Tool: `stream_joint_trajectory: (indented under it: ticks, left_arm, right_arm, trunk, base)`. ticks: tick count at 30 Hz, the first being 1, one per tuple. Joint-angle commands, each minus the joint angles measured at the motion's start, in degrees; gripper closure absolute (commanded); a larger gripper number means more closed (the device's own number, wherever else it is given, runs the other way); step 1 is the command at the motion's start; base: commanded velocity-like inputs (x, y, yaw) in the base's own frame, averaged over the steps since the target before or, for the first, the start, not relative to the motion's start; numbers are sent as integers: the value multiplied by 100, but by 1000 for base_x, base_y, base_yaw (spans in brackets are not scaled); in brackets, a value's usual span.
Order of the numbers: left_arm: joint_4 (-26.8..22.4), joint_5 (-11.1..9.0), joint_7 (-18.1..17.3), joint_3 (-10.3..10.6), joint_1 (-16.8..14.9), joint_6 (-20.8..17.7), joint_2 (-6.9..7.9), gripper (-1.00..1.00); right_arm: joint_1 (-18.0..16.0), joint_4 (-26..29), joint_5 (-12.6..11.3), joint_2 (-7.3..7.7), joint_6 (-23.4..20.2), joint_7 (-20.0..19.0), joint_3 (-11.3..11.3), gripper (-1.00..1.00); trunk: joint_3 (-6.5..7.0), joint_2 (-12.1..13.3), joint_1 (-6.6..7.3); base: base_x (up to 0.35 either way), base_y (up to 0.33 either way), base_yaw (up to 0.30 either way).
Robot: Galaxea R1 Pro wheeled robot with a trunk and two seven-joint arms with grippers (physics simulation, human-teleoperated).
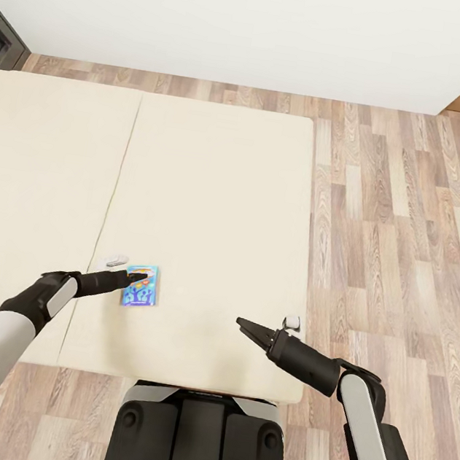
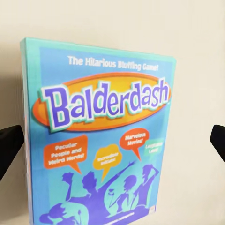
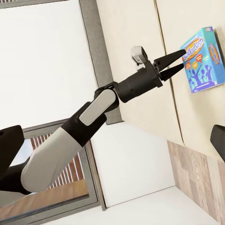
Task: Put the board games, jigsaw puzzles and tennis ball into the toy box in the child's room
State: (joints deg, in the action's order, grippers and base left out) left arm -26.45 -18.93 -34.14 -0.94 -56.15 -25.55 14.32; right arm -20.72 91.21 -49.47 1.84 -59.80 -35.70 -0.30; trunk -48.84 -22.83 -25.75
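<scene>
The blue game (image 1: 140, 286) lies flat on the bed (image 1: 211, 205), directly in front of the left gripper (image 1: 137, 276), whose tips reach over the box's near edge. In the left wrist view the box (image 2: 101, 136) sits squarely between the two dark fingers (image 2: 8, 145), which stand spread wide, one off each long side, with mattress showing between each finger and the box, so nothing is pinched yet. The box's long axis runs along the gripper's line of reach, and its short width lies across the open jaws, which looks right for closing on the two long edges. The right wrist view shows the left gripper (image 3: 174, 64) with its fingers parted beside the box (image 3: 202, 58), the tips at its edge. The right gripper (image 1: 245, 327) hovers over the bed well apart from the game, off to the far side of it from the left arm; its fingers stand spread wide open. The left arm is plainly the nearer one, so the pick likely falls to it: lower and close.
</scene>
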Motion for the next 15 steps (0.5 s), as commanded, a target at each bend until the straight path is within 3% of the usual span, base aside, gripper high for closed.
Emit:
stream_joint_trajectory:
  ticks: [1, 11, 15]
  left_arm:
    - [-1, -32, -8, -10, -1, -46, -3, -100]
    - [-1, -24, -5, -11, -1, -46, 0, -100]
    - [-1, -23, -5, -11, -1, -46, -1, -100]
  right_arm:
    - [-3, 1, 26, 1, -20, -33, -4, -100]
    - [-3, 1, 26, 1, -20, -33, -5, -100]
    - [-3, 1, 26, 1, -20, -38, 0, -100]
  trunk:
    - [-6, -8, -3]
    - [-6, -8, -3]
    - [-6, -8, -3]
  base:
    - [0, 0, 0]
    - [0, -5, 0]
    - [0, -164, 0]
